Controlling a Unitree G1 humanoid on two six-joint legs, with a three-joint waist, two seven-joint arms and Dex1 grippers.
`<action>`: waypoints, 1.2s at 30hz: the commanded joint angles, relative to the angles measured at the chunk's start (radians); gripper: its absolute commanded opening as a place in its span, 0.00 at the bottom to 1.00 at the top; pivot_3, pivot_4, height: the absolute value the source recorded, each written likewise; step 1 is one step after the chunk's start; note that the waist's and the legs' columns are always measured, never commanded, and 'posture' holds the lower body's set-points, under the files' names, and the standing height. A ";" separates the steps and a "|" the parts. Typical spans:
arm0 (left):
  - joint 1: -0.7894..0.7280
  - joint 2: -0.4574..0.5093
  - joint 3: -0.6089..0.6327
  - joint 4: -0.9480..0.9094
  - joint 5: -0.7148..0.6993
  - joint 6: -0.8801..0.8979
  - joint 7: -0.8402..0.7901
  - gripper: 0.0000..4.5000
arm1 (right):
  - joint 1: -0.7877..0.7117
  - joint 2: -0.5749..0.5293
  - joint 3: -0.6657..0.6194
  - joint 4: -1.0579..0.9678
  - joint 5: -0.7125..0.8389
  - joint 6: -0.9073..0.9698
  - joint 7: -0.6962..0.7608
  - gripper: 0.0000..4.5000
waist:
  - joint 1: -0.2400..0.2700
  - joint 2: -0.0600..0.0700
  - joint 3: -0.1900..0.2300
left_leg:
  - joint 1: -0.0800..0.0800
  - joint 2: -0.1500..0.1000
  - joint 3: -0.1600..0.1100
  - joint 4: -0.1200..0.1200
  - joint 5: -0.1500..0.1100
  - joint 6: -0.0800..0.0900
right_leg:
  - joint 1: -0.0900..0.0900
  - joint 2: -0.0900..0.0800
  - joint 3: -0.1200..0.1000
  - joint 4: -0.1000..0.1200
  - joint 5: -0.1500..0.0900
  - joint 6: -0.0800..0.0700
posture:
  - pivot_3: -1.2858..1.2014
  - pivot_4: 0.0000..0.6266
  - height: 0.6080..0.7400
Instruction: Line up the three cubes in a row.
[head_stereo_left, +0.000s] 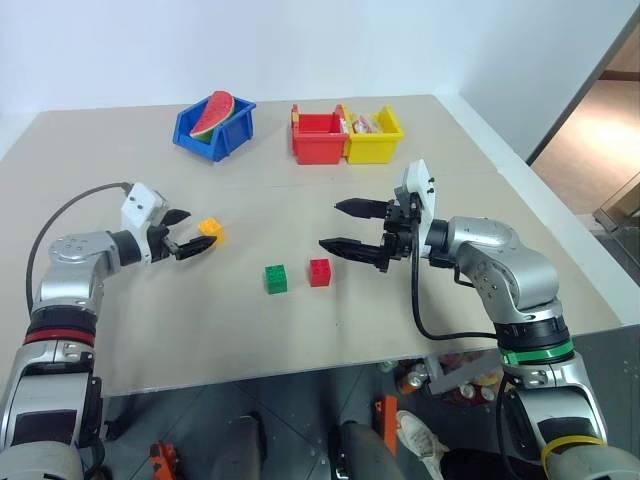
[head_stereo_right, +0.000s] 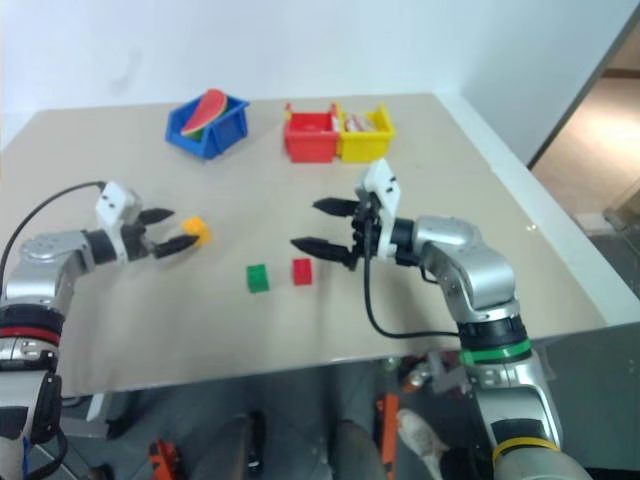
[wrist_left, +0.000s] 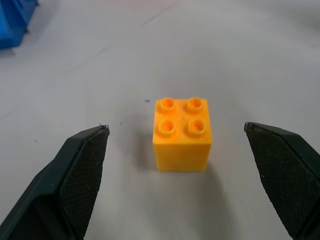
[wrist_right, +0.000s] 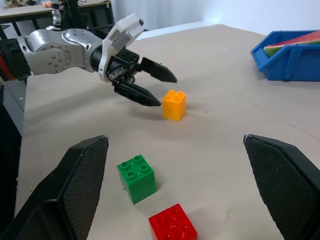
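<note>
Left pincer (head_stereo_left: 198, 236) is spread wide around the yellow-orange cube (head_stereo_left: 210, 229), toward the bench's left edge. Right pincer (head_stereo_left: 345, 229) also stands spread, empty. I judge the grasp comes next, then carrying it beside the green cube (head_stereo_left: 275, 279) and red cube (head_stereo_left: 319, 272), mid-bench.

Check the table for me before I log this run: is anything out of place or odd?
The yellow-orange cube sits apart from the green cube and red cube, which stand side by side. All are upright; nothing looks spilled or damaged.

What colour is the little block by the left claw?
Yellow-orange cube, clearest in the left wrist view.
</note>
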 joint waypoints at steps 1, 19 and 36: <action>-0.040 -0.014 0.010 0.047 0.001 -0.022 0.006 1.00 | -0.008 -0.006 -0.017 -0.020 -0.003 -0.031 -0.002 1.00 | 0.000 0.000 0.000 | 0.000 0.000 0.000 0.000 0.000 0.000 | 0.000 0.000 0.000 0.000 0.000 0.000 | 0.52 0.24 1.00; 0.010 -0.048 0.008 -0.047 -0.016 -0.078 -0.064 0.45 | 0.018 -0.027 -0.008 -0.044 -0.016 -0.044 0.010 1.00 | 0.000 0.000 0.000 | -0.001 0.000 0.000 0.000 0.000 0.000 | 0.000 0.000 0.000 0.000 0.000 0.000 | 0.52 0.24 1.00; 0.273 0.052 -0.069 -0.448 -0.083 -0.043 -0.332 0.45 | 0.034 -0.053 0.006 -0.031 -0.024 -0.070 0.041 1.00 | 0.000 0.000 0.000 | -0.001 0.000 0.001 0.000 -0.001 -0.001 | -0.001 -0.002 0.000 0.000 0.000 0.000 | 0.52 0.24 1.00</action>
